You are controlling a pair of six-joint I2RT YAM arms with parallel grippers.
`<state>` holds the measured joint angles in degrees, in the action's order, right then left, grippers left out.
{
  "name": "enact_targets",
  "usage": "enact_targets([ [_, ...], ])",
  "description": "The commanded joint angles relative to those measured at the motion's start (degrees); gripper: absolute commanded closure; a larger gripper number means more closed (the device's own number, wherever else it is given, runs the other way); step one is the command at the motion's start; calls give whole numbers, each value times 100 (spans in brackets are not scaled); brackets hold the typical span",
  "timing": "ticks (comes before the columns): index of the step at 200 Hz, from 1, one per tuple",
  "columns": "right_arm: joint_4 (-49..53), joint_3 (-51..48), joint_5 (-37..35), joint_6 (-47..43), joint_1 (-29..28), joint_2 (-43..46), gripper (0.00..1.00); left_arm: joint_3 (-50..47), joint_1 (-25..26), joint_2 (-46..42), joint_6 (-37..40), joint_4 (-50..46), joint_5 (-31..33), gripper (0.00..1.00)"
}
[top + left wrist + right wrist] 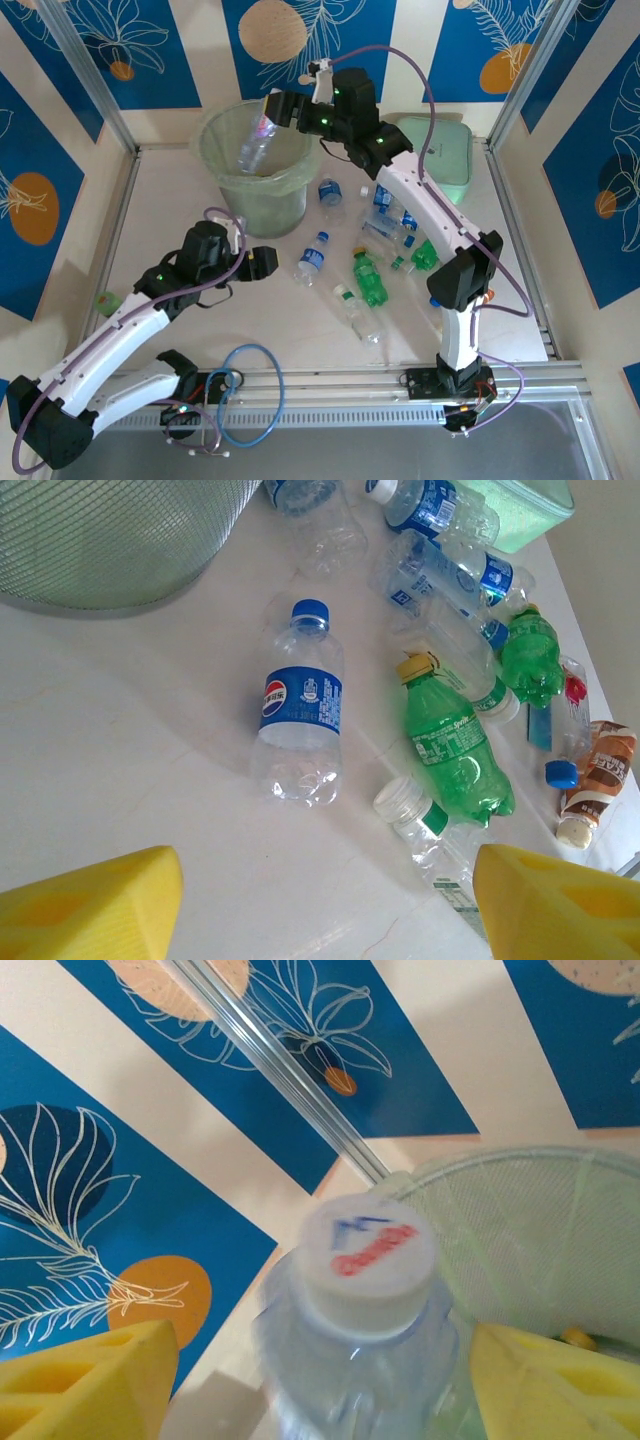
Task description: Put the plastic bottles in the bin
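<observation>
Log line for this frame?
right gripper: open above bin | clear bottle: between jaws | left gripper: open, left of blue-capped bottle

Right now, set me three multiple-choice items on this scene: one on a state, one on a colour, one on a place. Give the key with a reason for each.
1. The left gripper's jaws stand:
A. shut on a bottle
B. shut on nothing
C. open, nothing between them

2. The cap of the Pepsi bottle is:
A. white
B. blue
C. yellow

3. The right gripper hangs over:
A. the bin
B. the Pepsi bottle
C. the left gripper

Key:
1 C: in the left wrist view its yellow fingers stand wide apart with no bottle between them.
2 B: the cap above the blue label is plainly blue.
3 A: in the top view it sits above the bin's rim, with a clear bottle in the bin's mouth below it.
</observation>
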<state>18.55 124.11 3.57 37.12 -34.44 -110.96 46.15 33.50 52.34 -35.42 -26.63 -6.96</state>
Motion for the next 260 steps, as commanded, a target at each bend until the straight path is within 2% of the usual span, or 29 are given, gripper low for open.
enact_targets([
  [1, 53, 92, 118, -12, 16, 159, 22, -38, 21, -28, 190, 112, 2, 23],
  [24, -91, -443, -38, -56, 24, 580, 22, -21, 62, 27, 241, 130, 11, 24],
  [69, -356, -2213, -370, -45, 198, 1893, 21, 113, 402, 299, 458, 222, 213, 24],
  [107, 160, -3859, -1039, -187, 209, 3379, 21, 165, 685, 901, 714, 501, 385, 20],
  [132, 906, -4698, -1554, -95, 214, 4325, 21, 333, 974, 1424, 949, 782, 535, 14],
  [147, 1348, -5191, -1875, 14, 184, 4898, 21, 478, 1222, 1861, 1307, 906, 700, 7],
  [152, 1512, -5350, -1988, 58, 170, 5058, 21, 534, 1275, 2010, 1429, 930, 776, 0],
  [174, 2240, -6012, -2410, 379, 174, 5801, 21, 820, 1335, 2634, 1689, 875, 1026, 1],
  [207, 3042, -6778, -2638, 940, 183, 6635, 21, 1227, 1358, 3400, 1949, 616, 1191, 2],
  [260, 3486, -7181, -2771, 1261, 226, 6985, 21, 1835, 1358, 4356, 2208, 53, 1582, 9],
])
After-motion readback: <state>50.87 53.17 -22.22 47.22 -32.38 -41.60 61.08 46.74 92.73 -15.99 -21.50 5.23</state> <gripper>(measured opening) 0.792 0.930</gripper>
